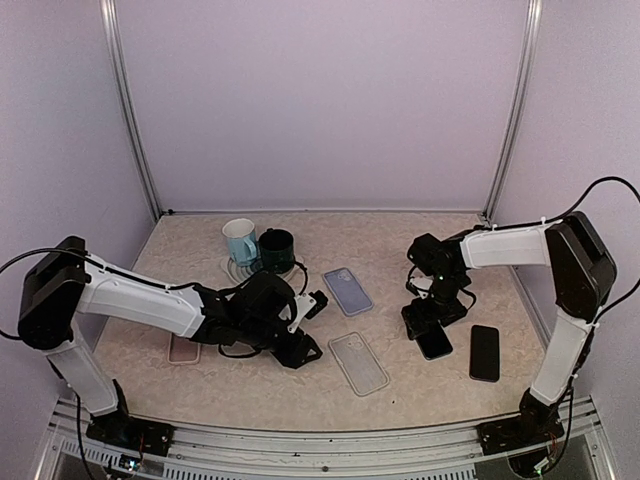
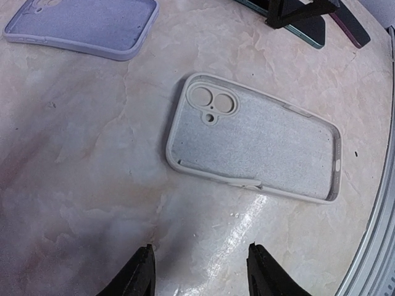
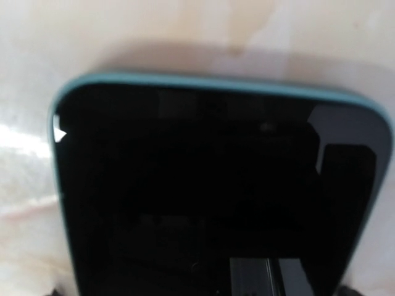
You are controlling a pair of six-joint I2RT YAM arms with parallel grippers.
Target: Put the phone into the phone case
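2 grippers: left gripper parted, empty, by case; right gripper over phone, jaws cropped, unclear.

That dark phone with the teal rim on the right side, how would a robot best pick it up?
Probably by its two long teal edges, coming straight down from above. The teal-rimmed phone lies flat, screen up, on the table, so only its thin sides offer opposite faces to pinch. The right tool hangs directly over it.
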